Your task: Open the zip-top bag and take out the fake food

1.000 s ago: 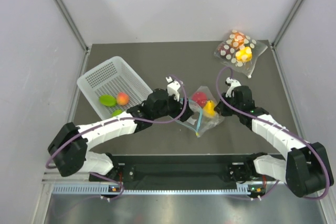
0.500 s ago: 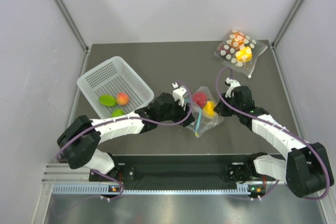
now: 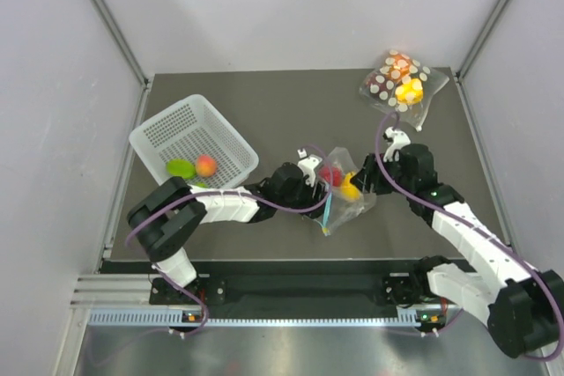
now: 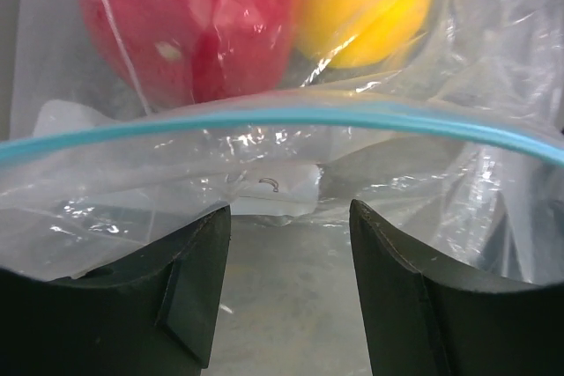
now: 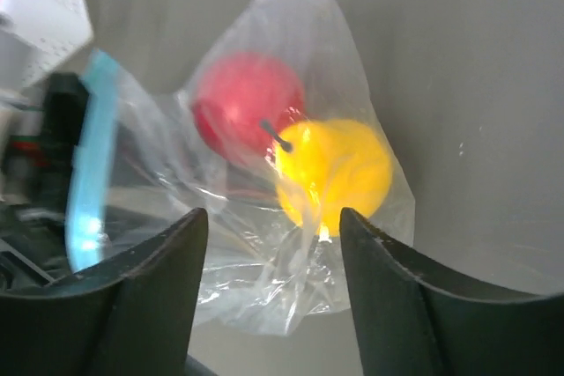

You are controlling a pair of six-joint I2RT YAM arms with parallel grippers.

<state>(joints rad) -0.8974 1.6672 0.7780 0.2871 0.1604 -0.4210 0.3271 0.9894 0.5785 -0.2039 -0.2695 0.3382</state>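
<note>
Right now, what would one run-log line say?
left tool: open, at zip-top bag mouth | right tool: open, by bag | red fruit, yellow fruit: inside

The left gripper [image 3: 317,177] has been carried rightward and nearer, from beside the corner of the basket [image 3: 189,134] up to the mouth of the zip-top bag [image 3: 345,204]. The teal zip strip [image 4: 264,121] is now met just ahead of its fingers. The left arm has been stretched out low over the worktop [image 3: 264,112], and its elbow has been drawn in from the left edge toward the basket. The bag has been nudged slightly, its zip strip swung a little leftward, and the red fruit [image 3: 331,174] inside has been shifted a touch nearer. The right gripper [image 3: 364,184] has been raised slightly beside the bag, and the right arm has been straightened.
</note>
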